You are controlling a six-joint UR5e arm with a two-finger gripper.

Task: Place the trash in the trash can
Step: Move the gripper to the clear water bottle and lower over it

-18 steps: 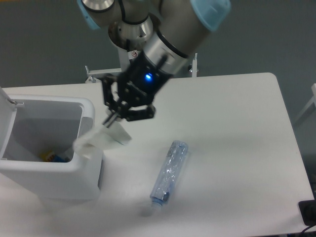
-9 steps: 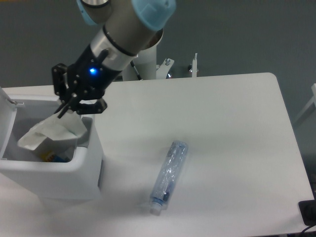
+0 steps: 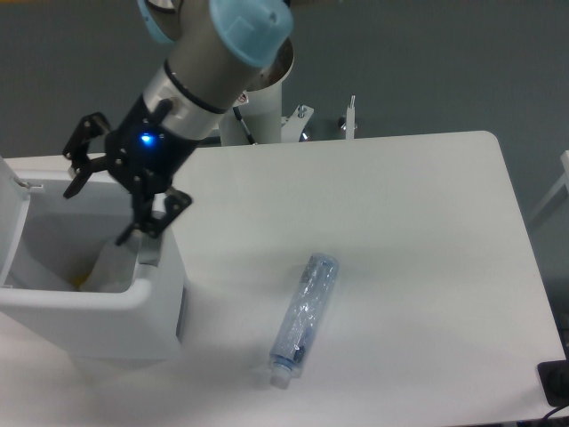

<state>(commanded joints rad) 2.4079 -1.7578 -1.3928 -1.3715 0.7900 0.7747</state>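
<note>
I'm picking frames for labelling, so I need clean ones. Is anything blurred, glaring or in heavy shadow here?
Fixed camera: lighting is soft and even. The crushed clear bluish plastic bottle is sharp and casts only a faint shadow. The open two-finger gripper over the boxy white plastic trash can is slightly soft, with a blue light glowing on it. The pale wrapper inside the can is indistinct.

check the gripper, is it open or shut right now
Open. The gripper hangs over the trash can with its fingers spread wide and nothing between them; the pale wrapper lies inside the can below.
</note>
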